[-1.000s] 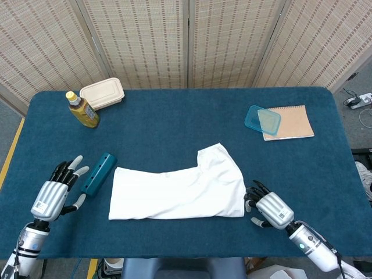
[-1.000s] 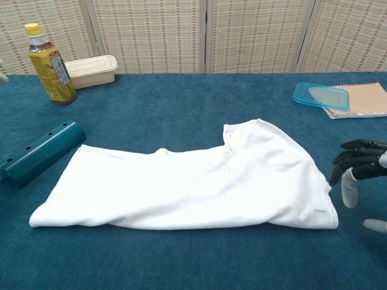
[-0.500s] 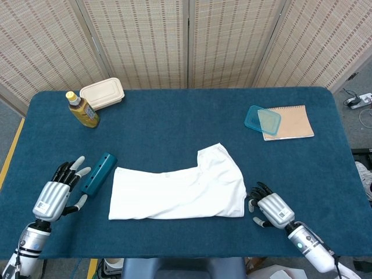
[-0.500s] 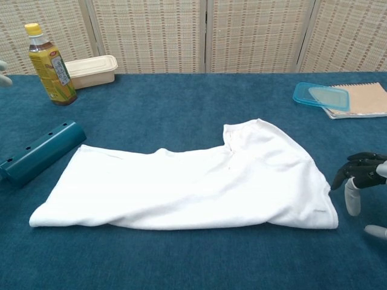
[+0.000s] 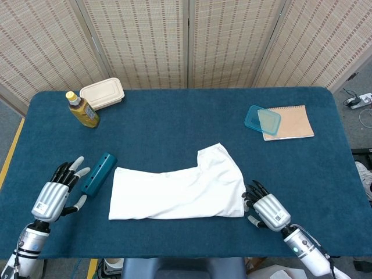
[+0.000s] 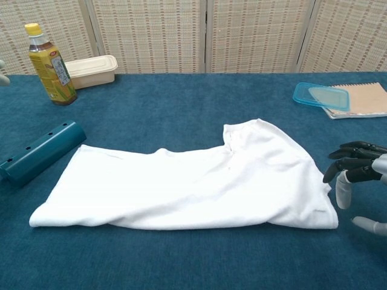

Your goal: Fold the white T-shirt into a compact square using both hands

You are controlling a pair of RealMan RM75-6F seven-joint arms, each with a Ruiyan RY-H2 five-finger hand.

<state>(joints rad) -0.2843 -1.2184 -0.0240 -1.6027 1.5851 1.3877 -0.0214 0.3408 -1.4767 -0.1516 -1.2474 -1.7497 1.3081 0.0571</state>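
Roughly midway, by my read: the white T-shirt (image 5: 177,189) lies flat on the bench (image 5: 186,116) as a long strip, already doubled over lengthwise, with one sleeve or shoulder section (image 5: 218,163) sticking up past the strip's far edge near its right end. So it's a long rectangle with a bump, not a compact square. What's left, as I judge it: tuck that protruding part in, then fold the strip across its length at least once, probably twice, to get a square. Neither hand holds cloth right now. Right hand (image 5: 266,209) sits just beside the shirt's right edge, fingers spread and lightly curved, holding nothing; in the chest view its dark fingertips (image 6: 338,164) point toward the shirt's right end and I can't tell if they touch the hem or stop just short. Left hand (image 5: 55,195) is off the shirt's left end, fingers apart and empty, with a teal cylinder (image 5: 97,173) lying between it and the shirt. That cylinder is close to the shirt's left end and could get in the way if the left hand reaches in for the cross fold. Other clutter is well clear of the shirt: a bottle (image 5: 81,109) and a beige lunch box (image 5: 102,93) beyond its left end, and a blue lid (image 5: 262,120) on a notebook (image 5: 289,121) beyond its right end.
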